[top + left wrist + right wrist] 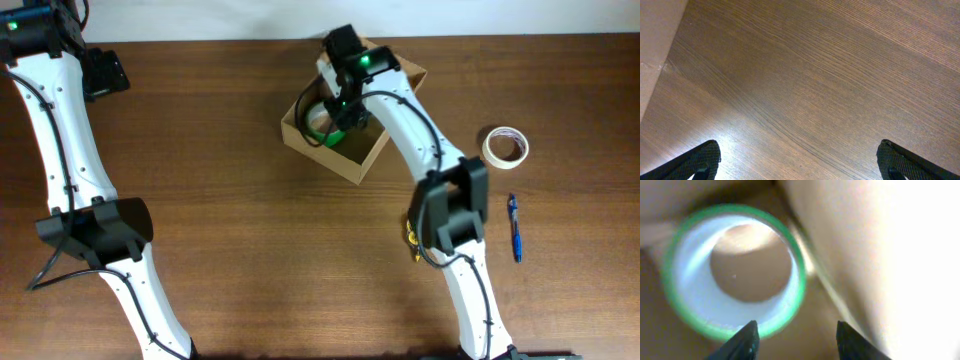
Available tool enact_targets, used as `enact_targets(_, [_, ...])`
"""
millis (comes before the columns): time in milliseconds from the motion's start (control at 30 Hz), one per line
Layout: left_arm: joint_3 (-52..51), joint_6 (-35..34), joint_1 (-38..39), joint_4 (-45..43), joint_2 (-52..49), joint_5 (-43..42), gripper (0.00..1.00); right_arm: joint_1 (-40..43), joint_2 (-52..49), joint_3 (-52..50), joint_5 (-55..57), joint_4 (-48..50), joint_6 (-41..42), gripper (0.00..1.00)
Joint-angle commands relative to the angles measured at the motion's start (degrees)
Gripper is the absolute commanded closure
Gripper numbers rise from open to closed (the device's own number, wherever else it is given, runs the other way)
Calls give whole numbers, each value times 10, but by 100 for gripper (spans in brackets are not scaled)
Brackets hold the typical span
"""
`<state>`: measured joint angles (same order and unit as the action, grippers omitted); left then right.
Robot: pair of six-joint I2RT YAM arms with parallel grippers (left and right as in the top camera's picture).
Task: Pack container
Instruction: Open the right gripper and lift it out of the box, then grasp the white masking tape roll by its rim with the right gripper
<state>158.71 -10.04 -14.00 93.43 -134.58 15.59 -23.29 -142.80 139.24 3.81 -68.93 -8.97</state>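
Observation:
The brown cardboard container (pixel 350 160) sits open at the table's upper middle, its flap lid (pixel 405 70) leaning back. A green tape roll (pixel 324 126) lies inside it. It fills the right wrist view (pixel 732 270), green rim and white core, flat on the box floor beside a box wall (pixel 880 255). My right gripper (pixel 340 105) reaches down into the box. Its fingers (pixel 797 335) are open just beside the roll, with nothing between them. My left gripper (pixel 800 160) is open over bare wood at the far left.
A white tape roll (pixel 506 146) lies on the table right of the box. A blue pen (pixel 514 228) lies below it. A small yellow thing (pixel 411 238) shows beside the right arm's lower part. The table's far edge runs along the top.

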Motion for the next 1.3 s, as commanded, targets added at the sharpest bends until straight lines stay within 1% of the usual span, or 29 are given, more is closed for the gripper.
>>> enact_targets(0, [-4, 3, -2, -1, 5, -2, 0, 1, 129, 6, 43, -1, 0, 46])
enact_targets(200, [-4, 3, -2, -1, 5, -2, 0, 22, 239, 6, 84, -27, 1, 45])
enact_targets(267, [-4, 3, -2, -1, 5, -2, 0, 51, 264, 5, 103, -46, 8, 45])
enact_targets(333, [-4, 3, -2, -1, 5, -2, 0, 96, 282, -5, 103, -68, 13, 41])
enact_targets(367, [-4, 3, -2, -1, 5, -2, 0, 117, 288, -14, 103, -73, 23, 40])
enact_targets(467, [-4, 3, -2, -1, 5, -2, 0, 210, 306, -75, 66, -85, 34, 40])
enact_targets(600, [-4, 3, -2, -1, 5, -2, 0, 320, 308, -193, 18, -61, 39, 39])
enact_targets(700, [-4, 3, -2, -1, 5, -2, 0, 379, 300, -276, 3, -33, 65, 39])
enact_targets(767, [-4, 3, -2, -1, 5, -2, 0, 408, 288, -316, -21, -16, 67, 39])
enact_targets(867, [-4, 3, -2, -1, 5, -2, 0, 433, 266, -347, -33, -6, 85, 39])
enact_targets(933, [-4, 3, -2, -1, 5, -2, 0, 440, 243, -351, -37, -3, 93, 39])
enact_targets(1200, [-4, 3, -2, -1, 5, -2, 0, 438, 186, -351, -69, 32, 97, 39])
enact_targets(1267, [-4, 3, -2, -1, 5, -2, 0, 438, 177, -351, -71, 46, 108, 39])
